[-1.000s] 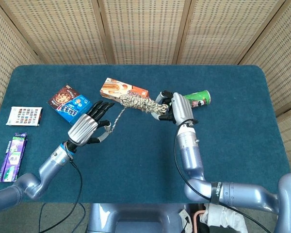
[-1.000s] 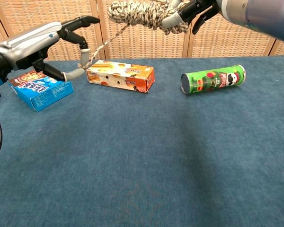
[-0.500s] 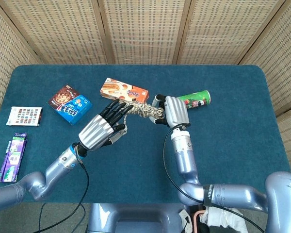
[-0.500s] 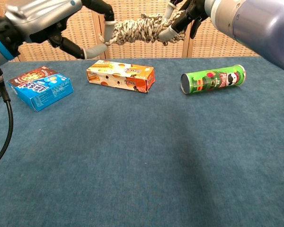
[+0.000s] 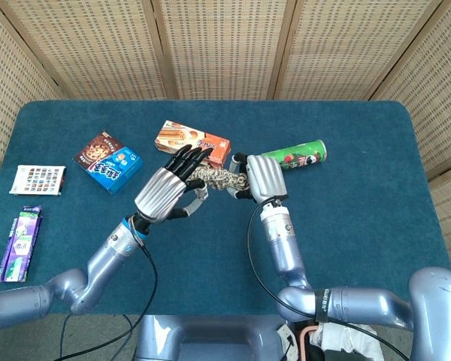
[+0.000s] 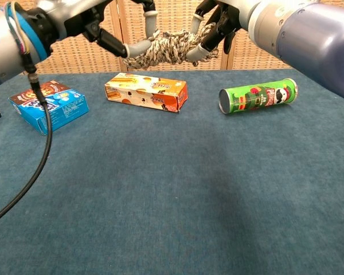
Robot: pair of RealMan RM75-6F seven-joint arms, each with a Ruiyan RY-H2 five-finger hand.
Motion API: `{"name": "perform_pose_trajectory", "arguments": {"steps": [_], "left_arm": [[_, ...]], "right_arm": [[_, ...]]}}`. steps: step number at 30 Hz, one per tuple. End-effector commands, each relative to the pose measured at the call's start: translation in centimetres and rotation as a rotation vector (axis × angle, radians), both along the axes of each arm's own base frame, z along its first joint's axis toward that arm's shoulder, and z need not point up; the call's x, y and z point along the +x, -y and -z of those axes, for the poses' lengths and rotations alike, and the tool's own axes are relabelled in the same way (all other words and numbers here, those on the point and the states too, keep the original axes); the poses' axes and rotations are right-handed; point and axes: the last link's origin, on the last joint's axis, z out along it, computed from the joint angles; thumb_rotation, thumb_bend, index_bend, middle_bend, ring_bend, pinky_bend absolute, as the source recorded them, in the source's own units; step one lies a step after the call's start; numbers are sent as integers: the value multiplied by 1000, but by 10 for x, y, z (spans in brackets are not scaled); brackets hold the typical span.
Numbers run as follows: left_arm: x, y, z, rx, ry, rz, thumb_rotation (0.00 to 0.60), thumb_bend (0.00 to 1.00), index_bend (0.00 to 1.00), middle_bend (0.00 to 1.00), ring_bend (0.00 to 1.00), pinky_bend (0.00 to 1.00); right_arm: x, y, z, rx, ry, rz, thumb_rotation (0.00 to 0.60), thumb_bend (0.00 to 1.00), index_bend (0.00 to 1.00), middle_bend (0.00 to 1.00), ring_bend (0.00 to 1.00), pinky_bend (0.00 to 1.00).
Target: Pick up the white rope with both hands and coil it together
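- White rope [image 5: 219,179] [image 6: 166,48]: bundled into a short coil, held in the air above the table [image 5: 361,226], long axis roughly level, running left to right between the two hands.
- Left hand [image 5: 169,193] [image 6: 112,26]: fingers curled on the coil's left end.
- Right hand [image 5: 260,178] [image 6: 221,26]: fingers closed around the right end.
- Below the coil: orange snack box [image 6: 147,94]; green chip can [image 6: 258,97] lies on its side to the right.
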Motion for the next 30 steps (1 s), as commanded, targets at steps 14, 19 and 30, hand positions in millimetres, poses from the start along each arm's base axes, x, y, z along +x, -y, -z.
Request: {"name": "perform_pose_trajectory", "arguments": {"steps": [14, 19, 30], "left_arm": [[-1, -23, -14, 197, -204, 153, 600, 587, 887, 0, 0, 0], [-8, -29, -13, 255, -254, 225, 600, 587, 887, 0, 0, 0], [-23, -35, -5, 238, -242, 220, 600, 587, 887, 0, 0, 0]], "right_arm": [[-2, -4, -1, 50, -69, -150, 600, 625, 730, 778, 568, 592], [-2, -7, -1, 87, -89, -208, 600, 624, 730, 778, 568, 593], [4, -13, -1, 151, -60, -284, 600, 625, 730, 778, 568, 592]]}}
